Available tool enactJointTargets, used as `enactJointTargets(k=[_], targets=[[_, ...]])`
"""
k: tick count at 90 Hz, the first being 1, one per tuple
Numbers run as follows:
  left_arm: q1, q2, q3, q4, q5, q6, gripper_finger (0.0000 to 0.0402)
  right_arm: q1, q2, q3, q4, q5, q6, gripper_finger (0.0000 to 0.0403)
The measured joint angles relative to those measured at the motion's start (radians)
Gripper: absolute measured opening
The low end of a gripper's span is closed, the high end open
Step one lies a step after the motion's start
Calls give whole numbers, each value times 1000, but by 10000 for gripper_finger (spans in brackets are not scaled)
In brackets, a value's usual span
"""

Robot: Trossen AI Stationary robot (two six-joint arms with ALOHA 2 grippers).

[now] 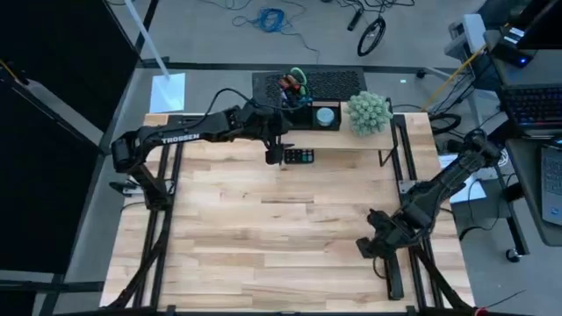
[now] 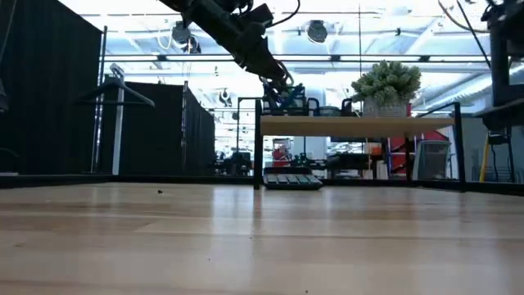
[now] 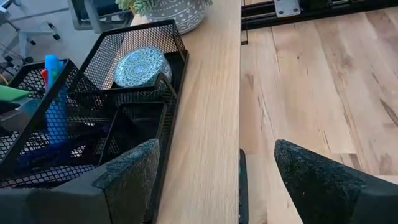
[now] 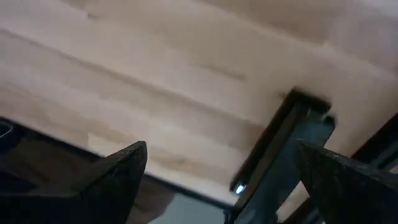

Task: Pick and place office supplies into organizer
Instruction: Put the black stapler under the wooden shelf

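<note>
High view: left gripper sits by the shelf riser, just beside the organizer; supplies look mostly stowed, so likely stay put next. Right gripper moving over the black object near table edge. Left wrist view: fingers wide, empty; disc and pens inside. Right wrist view: fingers wide, empty.

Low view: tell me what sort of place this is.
Probably a robotics lab or workshop: ceiling lights over an open hall, black curtain partitions, and a wooden worktable carrying a shelf riser.
</note>
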Motion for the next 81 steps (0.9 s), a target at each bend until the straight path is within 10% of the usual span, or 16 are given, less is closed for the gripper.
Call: enactJointTargets(k=[81], targets=[[0, 0, 0, -1, 0, 0, 309, 213, 297, 0, 142, -196, 255, 384]])
